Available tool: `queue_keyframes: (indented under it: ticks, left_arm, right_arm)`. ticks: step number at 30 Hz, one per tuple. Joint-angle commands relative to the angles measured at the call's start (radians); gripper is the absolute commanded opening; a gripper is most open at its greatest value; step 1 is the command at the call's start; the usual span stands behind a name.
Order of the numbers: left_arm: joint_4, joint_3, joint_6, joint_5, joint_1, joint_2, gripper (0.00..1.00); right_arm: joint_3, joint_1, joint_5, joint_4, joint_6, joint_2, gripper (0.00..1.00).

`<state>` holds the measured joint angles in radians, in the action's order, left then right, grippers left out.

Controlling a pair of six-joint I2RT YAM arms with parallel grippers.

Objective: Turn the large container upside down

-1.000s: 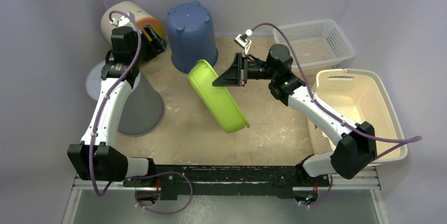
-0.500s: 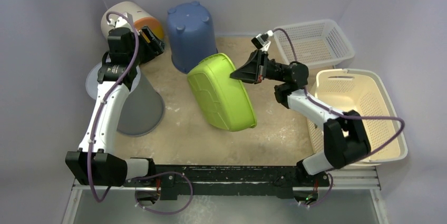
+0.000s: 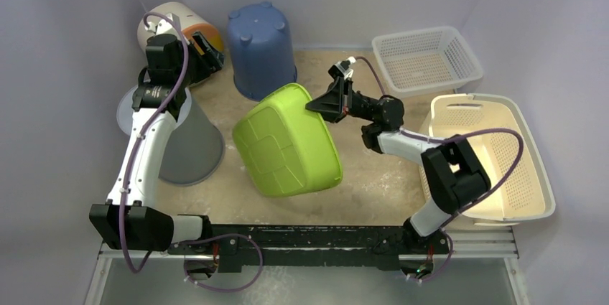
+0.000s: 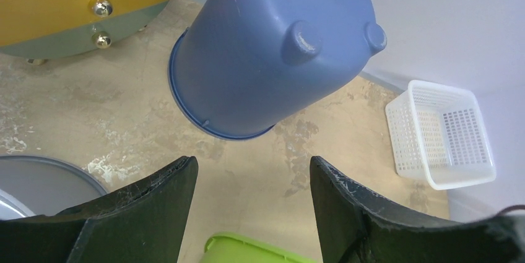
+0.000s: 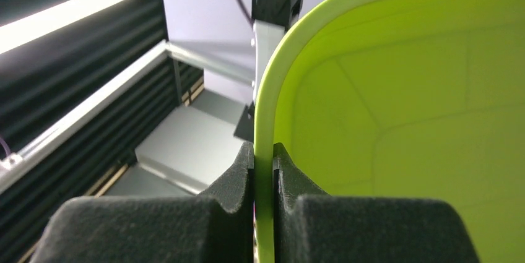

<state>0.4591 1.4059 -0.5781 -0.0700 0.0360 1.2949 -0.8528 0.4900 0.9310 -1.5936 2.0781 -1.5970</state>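
The large lime-green container (image 3: 287, 151) is tilted over in the middle of the table, its ribbed underside facing up and its rim lifted at the far right. My right gripper (image 3: 317, 103) is shut on that rim; in the right wrist view both pads pinch the green rim (image 5: 265, 120), with the tub's inside (image 5: 402, 108) to the right. My left gripper (image 3: 205, 50) is open and empty at the far left, above bare table near the blue bucket. In the left wrist view a corner of the green container (image 4: 247, 249) shows between the open fingers (image 4: 155, 207).
A blue bucket (image 3: 262, 47) stands upside down at the back, with a striped round tub (image 3: 176, 25) to its left. A grey cone-shaped bin (image 3: 183, 136) lies at the left. A small white basket (image 3: 427, 61) and a large cream basket (image 3: 495, 154) stand at the right.
My right gripper has turned the green container's rim, so the tub has rolled from edge-on to underside up. The left arm has barely moved.
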Motion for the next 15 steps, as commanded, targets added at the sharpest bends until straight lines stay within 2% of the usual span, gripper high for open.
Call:
queue_keyframes:
  ticks: [1,9,15]
  left_arm:
    - [-0.033,0.041,0.029,0.017,0.004,0.007,0.66]
    - [-0.020,0.065,0.040,0.020,0.004,0.024,0.66]
    - [-0.033,0.073,0.037,0.013,0.004,0.039,0.66]
  right_arm:
    - [0.036,-0.045,-0.065,-0.431,0.123,-0.105,0.04]
    - [0.123,-0.227,0.058,-0.402,0.032,-0.217,0.06]
    - [0.058,-0.249,0.156,-0.378,-0.040,-0.337,0.08]
